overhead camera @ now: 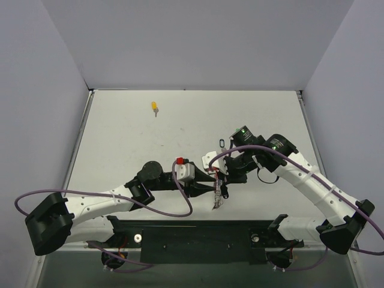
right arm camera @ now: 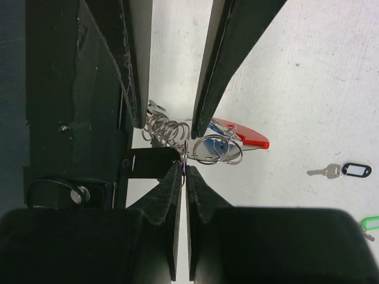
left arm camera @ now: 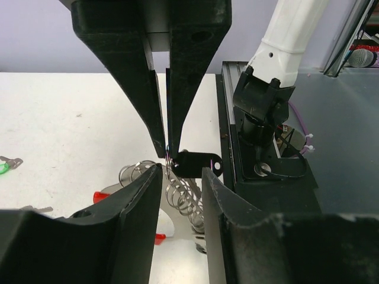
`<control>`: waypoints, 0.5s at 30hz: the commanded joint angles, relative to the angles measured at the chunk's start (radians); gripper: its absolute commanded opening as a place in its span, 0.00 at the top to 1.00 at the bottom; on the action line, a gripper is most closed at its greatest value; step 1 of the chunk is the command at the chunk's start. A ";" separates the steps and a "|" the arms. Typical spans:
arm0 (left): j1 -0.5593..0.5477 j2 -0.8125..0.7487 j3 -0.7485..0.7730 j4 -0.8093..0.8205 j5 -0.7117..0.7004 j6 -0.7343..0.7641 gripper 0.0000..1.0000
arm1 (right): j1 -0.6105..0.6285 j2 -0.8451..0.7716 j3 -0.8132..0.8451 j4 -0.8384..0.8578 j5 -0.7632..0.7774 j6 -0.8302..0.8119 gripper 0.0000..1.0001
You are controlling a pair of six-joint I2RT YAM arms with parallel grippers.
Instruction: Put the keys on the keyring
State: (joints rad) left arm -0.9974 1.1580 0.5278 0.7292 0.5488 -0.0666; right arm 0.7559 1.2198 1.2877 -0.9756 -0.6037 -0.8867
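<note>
My right gripper (right arm camera: 185, 168) is shut on a thin silver ring, which sits right against a flat black key head (right arm camera: 151, 163). From the left wrist it (left arm camera: 167, 151) comes down from above, pinching that ring beside the black head (left arm camera: 198, 164). My left gripper (left arm camera: 180, 177) stands open, its fingers astride a string of silver rings (left arm camera: 183, 204) hanging above the table. These rings (right arm camera: 166, 130) lead to the keyring's red part (right arm camera: 243, 135). Both grippers meet at the table's near middle (overhead camera: 219, 180). A yellow key (overhead camera: 155, 107) lies far back left. A green key (left arm camera: 3, 168) shows at the left edge.
A small black-outlined key tag (right arm camera: 356, 170) with a plain silver key (right arm camera: 325, 171) (overhead camera: 223, 143) lies apart on the white table, also seen behind the right gripper. The black base rail (left arm camera: 260, 177) and the right arm's base (left arm camera: 260, 112) stand close by. Grey walls enclose the table.
</note>
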 commanded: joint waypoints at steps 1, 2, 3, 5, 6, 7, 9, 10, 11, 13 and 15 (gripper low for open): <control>-0.012 0.012 0.055 0.036 -0.036 -0.012 0.58 | 0.014 0.004 0.036 0.020 -0.042 0.038 1.00; -0.014 0.017 0.055 0.036 -0.044 -0.010 0.58 | 0.016 0.006 0.038 0.023 -0.042 0.043 1.00; -0.015 0.023 0.060 0.032 -0.049 -0.010 0.59 | 0.016 0.006 0.036 0.025 -0.042 0.045 1.00; -0.017 0.029 0.064 0.027 -0.056 -0.010 0.60 | 0.017 0.004 0.035 0.031 -0.045 0.048 1.00; -0.017 0.031 0.067 0.024 -0.059 -0.009 0.61 | 0.019 0.006 0.033 0.032 -0.047 0.049 1.00; -0.018 0.032 0.069 0.016 -0.069 -0.007 0.62 | 0.020 0.006 0.033 0.035 -0.048 0.052 1.00; -0.020 0.037 0.075 -0.002 -0.078 -0.001 0.64 | 0.020 0.007 0.032 0.035 -0.048 0.054 1.00; -0.021 0.037 0.078 -0.007 -0.082 0.005 0.64 | 0.020 0.007 0.032 0.037 -0.048 0.055 1.00; -0.023 0.039 0.080 -0.016 -0.084 0.008 0.65 | 0.020 0.004 0.032 0.038 -0.048 0.057 1.00; -0.024 0.042 0.083 -0.022 -0.084 0.014 0.68 | 0.020 0.004 0.032 0.040 -0.050 0.058 1.00; -0.027 0.045 0.089 -0.040 -0.084 0.024 0.71 | 0.020 0.006 0.032 0.041 -0.051 0.061 1.00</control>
State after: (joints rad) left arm -1.0161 1.1950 0.5648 0.7067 0.4786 -0.0650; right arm 0.7677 1.2243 1.2881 -0.9375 -0.6174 -0.8387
